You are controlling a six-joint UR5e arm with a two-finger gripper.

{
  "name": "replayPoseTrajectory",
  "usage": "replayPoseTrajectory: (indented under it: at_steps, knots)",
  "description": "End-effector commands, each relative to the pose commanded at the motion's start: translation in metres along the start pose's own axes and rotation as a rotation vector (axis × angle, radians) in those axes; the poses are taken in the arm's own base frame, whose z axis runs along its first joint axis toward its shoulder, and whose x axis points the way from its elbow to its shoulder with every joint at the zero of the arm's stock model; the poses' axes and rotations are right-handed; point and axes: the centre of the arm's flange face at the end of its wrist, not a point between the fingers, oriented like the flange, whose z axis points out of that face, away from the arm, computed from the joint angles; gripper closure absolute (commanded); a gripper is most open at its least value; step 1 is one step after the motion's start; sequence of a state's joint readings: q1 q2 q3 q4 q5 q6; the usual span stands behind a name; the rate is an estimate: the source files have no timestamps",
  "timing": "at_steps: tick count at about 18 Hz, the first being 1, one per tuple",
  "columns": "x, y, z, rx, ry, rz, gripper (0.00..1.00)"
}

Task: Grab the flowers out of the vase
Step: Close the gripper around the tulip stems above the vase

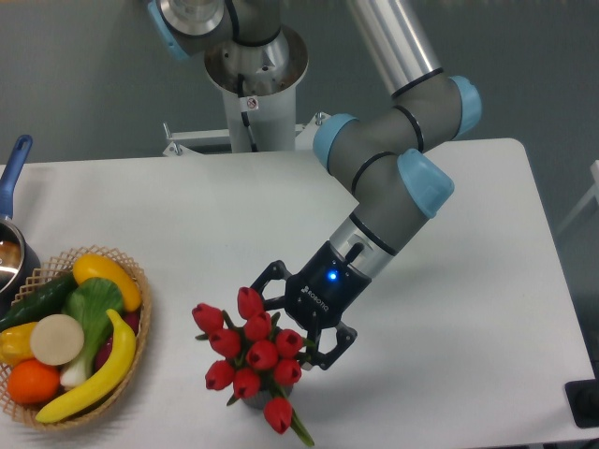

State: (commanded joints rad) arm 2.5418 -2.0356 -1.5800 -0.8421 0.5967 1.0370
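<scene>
Black fingers [292,323] spread, straddling the upper right of the flowers [251,360]; buds sit between and just beside the pads, contact unclear. Flowers stand in the vase [253,401], mostly hidden below them. Basket [140,323] of fruit well apart, on the white desk at lower left.

Flowers [251,357] lower centre: red buds, green stems. Vase [255,402] beneath: dark grey, mostly hidden. End effector [301,323]: black, blue LED lit. Arm [393,168]: grey with light-blue caps. Counter [487,309]: white. Basket [140,318] lower left: tan wicker; yellow, green, orange, white produce. Pot [14,168] left edge: blue handle.
</scene>
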Motion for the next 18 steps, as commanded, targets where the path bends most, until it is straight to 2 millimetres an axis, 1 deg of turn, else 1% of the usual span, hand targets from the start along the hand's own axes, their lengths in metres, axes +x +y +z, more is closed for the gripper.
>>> replayPoseTrajectory:
  at_steps: [1, 2, 3, 5, 7, 10, 13, 14, 18]
  knots:
    - [0.003, 0.0, -0.001, -0.005, -0.004, -0.013, 0.68]
    - [0.005, 0.002, -0.002, -0.008, -0.004, -0.018, 0.73]
    - [0.008, 0.004, -0.002, -0.01, -0.002, -0.024, 0.77]
    - [0.021, 0.006, -0.005, -0.013, 0.0, -0.029, 0.82]
    - [0.032, 0.012, -0.011, -0.012, 0.001, -0.039, 0.82]
    - [0.047, 0.012, -0.017, -0.009, -0.001, -0.036, 0.83]
    - [0.049, 0.008, -0.022, -0.001, -0.005, -0.035, 0.82]
    - [0.049, 0.007, -0.027, 0.003, -0.012, -0.034, 0.82]
    - [0.052, -0.001, -0.037, 0.029, -0.015, -0.033, 0.82]
